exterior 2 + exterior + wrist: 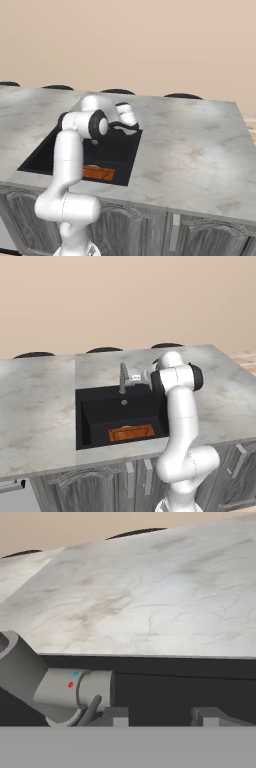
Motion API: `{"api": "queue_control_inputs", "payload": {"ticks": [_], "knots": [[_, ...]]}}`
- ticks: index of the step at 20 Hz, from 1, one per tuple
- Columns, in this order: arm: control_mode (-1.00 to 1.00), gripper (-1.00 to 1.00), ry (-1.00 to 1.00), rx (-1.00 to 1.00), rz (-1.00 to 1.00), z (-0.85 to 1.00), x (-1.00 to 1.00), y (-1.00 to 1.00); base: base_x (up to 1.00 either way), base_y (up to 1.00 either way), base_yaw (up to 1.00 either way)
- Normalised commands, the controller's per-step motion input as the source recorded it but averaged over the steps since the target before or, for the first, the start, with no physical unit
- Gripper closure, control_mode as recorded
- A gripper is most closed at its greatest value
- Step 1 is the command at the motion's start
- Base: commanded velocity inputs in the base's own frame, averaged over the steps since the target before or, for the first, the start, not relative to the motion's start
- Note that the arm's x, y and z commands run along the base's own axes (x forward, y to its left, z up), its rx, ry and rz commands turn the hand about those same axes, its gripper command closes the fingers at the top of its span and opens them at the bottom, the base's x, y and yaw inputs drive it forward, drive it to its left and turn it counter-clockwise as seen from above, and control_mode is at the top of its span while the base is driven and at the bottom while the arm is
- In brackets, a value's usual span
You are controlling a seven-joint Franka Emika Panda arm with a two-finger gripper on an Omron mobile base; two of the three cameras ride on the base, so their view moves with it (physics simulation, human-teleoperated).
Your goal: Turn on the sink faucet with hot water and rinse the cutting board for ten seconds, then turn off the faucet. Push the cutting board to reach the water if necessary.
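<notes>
Left base view: the small orange-brown wooden cutting board lies flat at the near side of the square matte black sink, straight in front of the slim brushed-grey faucet; no stream runs.

Right base view: the arm reaches toward the faucet.

Hand view: the tool, spread and empty, sits beside the small lever, apparently placed to turn it.

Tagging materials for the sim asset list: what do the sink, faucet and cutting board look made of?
Sink: matte black, no glare, maybe composite or coated metal. Faucet: brushed grey metal by its dull sheen; red and blue dots near the lever in the hand view. Cutting board: orange-brown, looks like wood, darker border. Counter: veined grey-white marble look.
</notes>
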Motion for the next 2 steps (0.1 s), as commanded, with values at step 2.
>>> {"api": "queue_control_inputs", "payload": {"ticks": [2], "knots": [[-1.00, -1.00, 0.00, -0.03, 0.00, 0.00, 0.10, 0.63, 0.00, 0.00, 0.00]]}}
